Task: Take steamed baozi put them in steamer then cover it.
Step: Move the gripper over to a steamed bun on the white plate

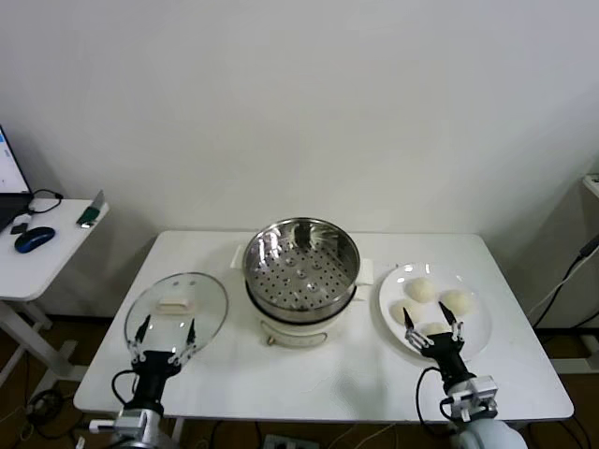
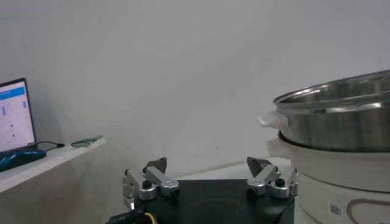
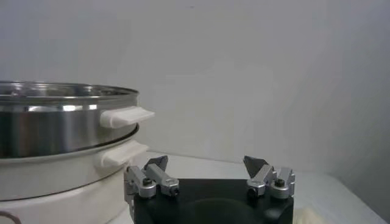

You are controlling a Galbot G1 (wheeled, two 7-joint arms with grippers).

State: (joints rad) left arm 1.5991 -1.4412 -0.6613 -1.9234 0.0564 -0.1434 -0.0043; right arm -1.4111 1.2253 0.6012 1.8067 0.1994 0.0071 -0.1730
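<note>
The steel steamer (image 1: 301,267) stands uncovered at the table's middle, its perforated tray bare. It also shows in the left wrist view (image 2: 338,122) and the right wrist view (image 3: 61,122). Several cream baozi (image 1: 421,291) lie on a white plate (image 1: 479,324) to the right of it. The glass cover (image 1: 176,309) with its cream handle lies flat on the table at the left. My left gripper (image 1: 164,334) is open and empty over the cover's near edge. My right gripper (image 1: 432,328) is open and empty over the plate's near side, by the nearest baozi.
A side desk (image 1: 42,257) at the far left holds a laptop, a mouse (image 1: 34,239) and a small green item. The white table's (image 1: 309,383) front strip lies between my two arms. A white wall stands behind.
</note>
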